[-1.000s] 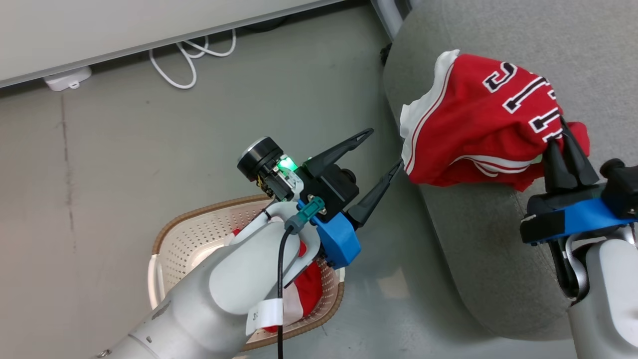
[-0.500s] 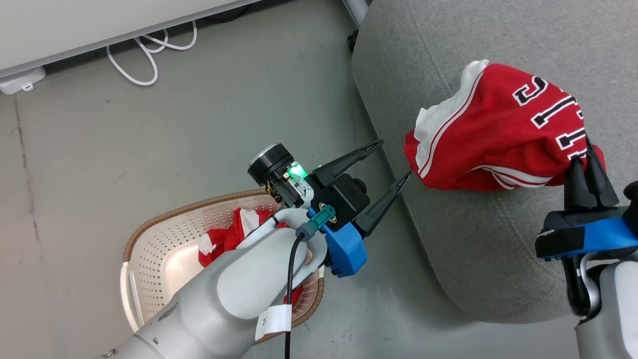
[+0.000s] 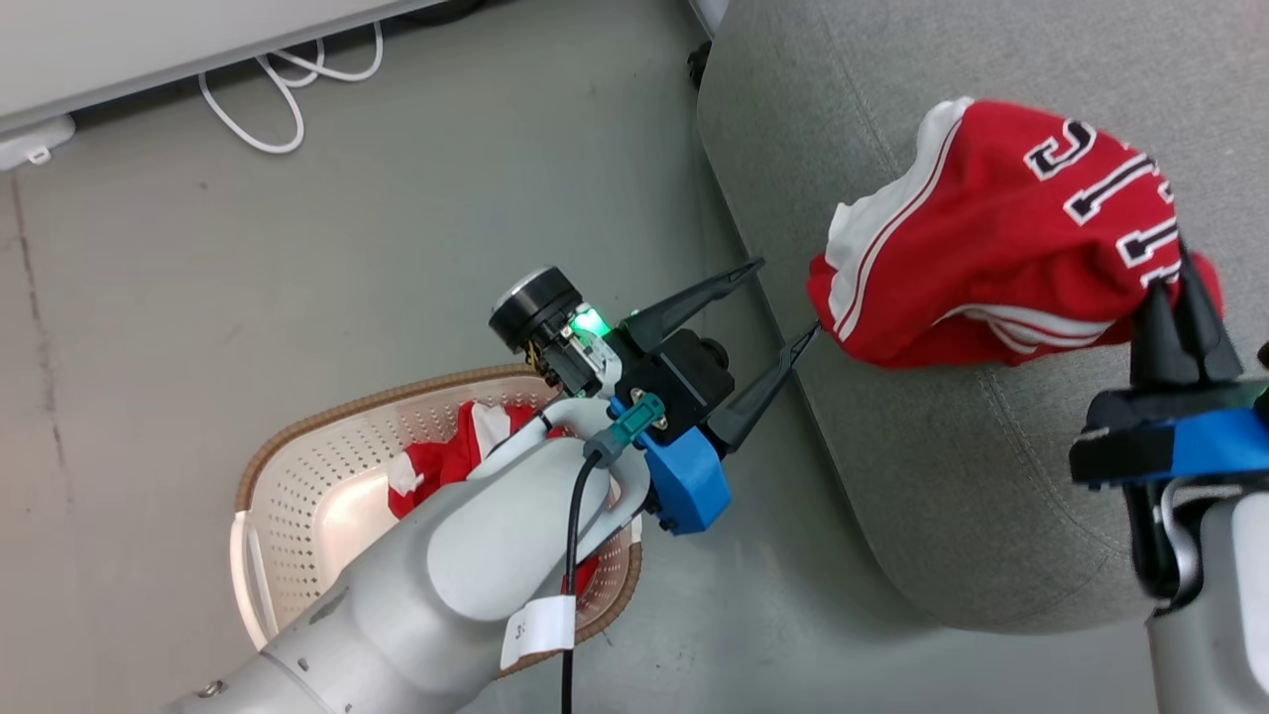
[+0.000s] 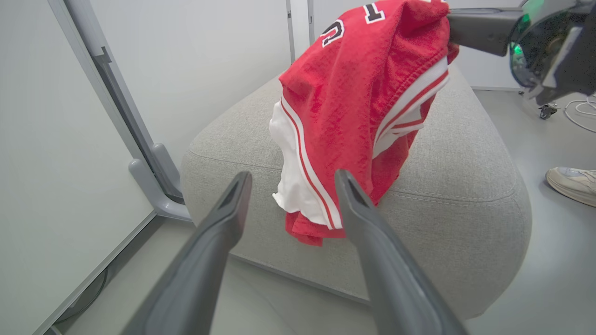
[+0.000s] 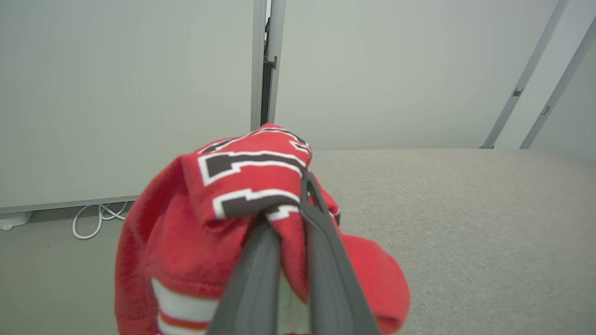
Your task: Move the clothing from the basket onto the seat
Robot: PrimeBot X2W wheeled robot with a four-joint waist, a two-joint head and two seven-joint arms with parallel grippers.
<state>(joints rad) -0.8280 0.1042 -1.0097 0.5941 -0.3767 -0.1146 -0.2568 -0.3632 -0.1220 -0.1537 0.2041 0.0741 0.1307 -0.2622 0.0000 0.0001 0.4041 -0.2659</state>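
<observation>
Looked like a bare robotics lab or test room.
Had a bare grey floor point(image 3: 397, 248), blank white partition panels point(image 5: 116, 93) in metal frames point(image 5: 257, 56), a loose white cable point(image 3: 268, 150) along the wall, one grey sofa point(image 3: 942, 476).

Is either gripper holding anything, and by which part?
The right gripper has its jaws shut on a fold of the red garment near its lettering. The left gripper is open, empty.

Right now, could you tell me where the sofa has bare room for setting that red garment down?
The seat is bare beyond and to the right of the red garment held in the right gripper, and on its rounded corner nearest the robot. It is crowded at the seat's floor-side edge, where the open left gripper sits by the hem.
</observation>
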